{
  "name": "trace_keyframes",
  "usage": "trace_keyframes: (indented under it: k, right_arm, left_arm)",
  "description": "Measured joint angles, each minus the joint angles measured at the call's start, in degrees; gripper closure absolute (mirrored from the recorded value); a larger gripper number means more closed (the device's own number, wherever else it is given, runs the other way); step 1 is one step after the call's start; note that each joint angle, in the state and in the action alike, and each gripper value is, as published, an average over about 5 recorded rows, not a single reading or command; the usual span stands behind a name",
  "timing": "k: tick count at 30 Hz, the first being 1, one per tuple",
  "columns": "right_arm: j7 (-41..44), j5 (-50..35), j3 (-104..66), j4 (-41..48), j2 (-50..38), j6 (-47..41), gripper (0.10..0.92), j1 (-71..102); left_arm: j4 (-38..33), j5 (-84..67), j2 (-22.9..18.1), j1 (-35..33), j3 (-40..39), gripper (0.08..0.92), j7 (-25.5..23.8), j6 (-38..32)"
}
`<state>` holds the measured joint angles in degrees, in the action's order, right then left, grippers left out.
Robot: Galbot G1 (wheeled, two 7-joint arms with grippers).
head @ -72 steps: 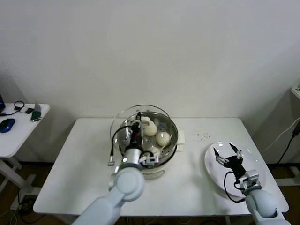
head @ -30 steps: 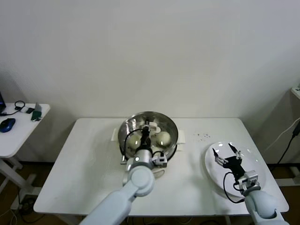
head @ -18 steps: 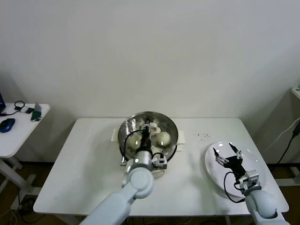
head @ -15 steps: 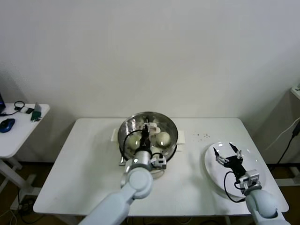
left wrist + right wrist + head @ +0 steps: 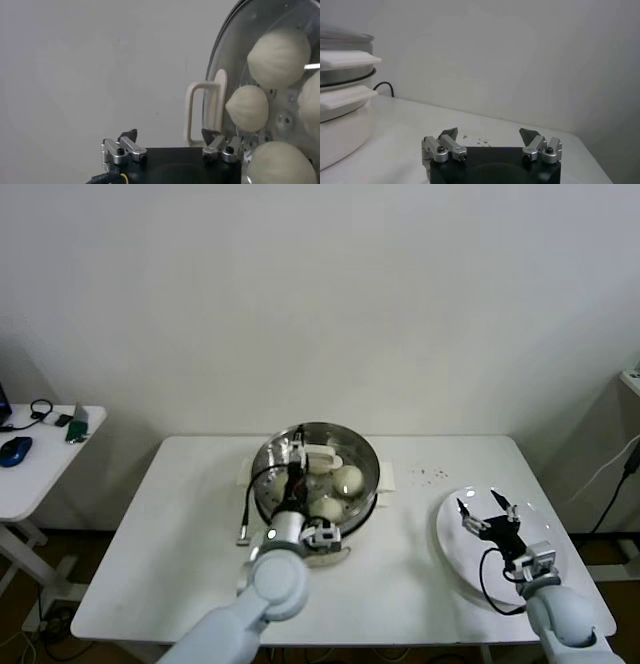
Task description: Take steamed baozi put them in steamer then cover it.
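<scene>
The steamer (image 5: 372, 484), a shiny steel basket in a cream pot body, stands at the middle back of the table. The clear glass cover (image 5: 340, 442) lies on it, cream handle (image 5: 322, 454) on top. Steamed baozi (image 5: 347, 478) show through the glass, three of them plain in the left wrist view (image 5: 247, 107). My left gripper (image 5: 298, 446) hangs open over the cover's left part; the handle (image 5: 205, 112) stands free just beyond one fingertip of this gripper (image 5: 170, 136). My right gripper (image 5: 485, 509) waits open and empty above the white plate (image 5: 455, 559); the right wrist view shows it too (image 5: 490, 134).
A black cable (image 5: 245, 504) runs down the steamer's left side. Crumbs (image 5: 432, 474) lie on the table between steamer and plate. A small side table (image 5: 40, 469) with a mouse and cables stands at far left. The wall is close behind.
My left gripper has opened and let go of the cover's handle, then shifted a little left. The cover rests on the steamer. The right arm has not moved.
</scene>
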<state>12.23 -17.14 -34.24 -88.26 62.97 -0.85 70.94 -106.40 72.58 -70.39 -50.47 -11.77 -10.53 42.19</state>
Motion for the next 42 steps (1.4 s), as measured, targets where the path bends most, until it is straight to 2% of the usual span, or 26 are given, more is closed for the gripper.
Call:
trace_keyframes:
  k: [6,11,21,25,31,37,42]
  right_arm:
    - [-0.1,-0.2,-0.1,-0.3,-0.1,-1.0,0.203,-0.1]
    - [-0.1,-0.3,-0.1,-0.7,-0.2,-1.3,0.203,0.0]
    - [0.2,0.0,-0.2,-1.5,-0.2,-1.3,0.203,0.4]
    - [0.3,0.0,-0.3,-2.0,0.0,-1.2,0.203,0.7]
    - [0.8,0.0,-0.7,-3.0,0.4,-0.3,0.203,1.5]
    - [1.3,-0.2,-1.3,-3.3,1.0,1.2,0.203,2.4]
    - [1.6,-0.5,-1.7,-3.6,1.7,2.8,0.203,3.4]
  left_arm:
    - [-4.2,-2.4,1.4,-2.8,0.9,0.177,1.5,0.0]
    - [-7.8,-5.6,2.5,-6.0,3.4,0.177,4.7,0.0]
    - [-13.6,-21.6,4.6,-16.4,15.2,0.177,13.6,-1.5]
    - [-14.0,-30.8,4.2,-21.7,22.0,0.177,16.3,-7.7]
    - [-12.5,-44.9,1.8,-29.0,32.7,0.177,19.6,-22.6]
    - [-9.2,-56.9,-1.3,-34.3,41.4,0.177,20.3,-34.4]
    - [-6.1,-63.6,-3.6,-37.1,45.4,0.177,20.4,-40.6]
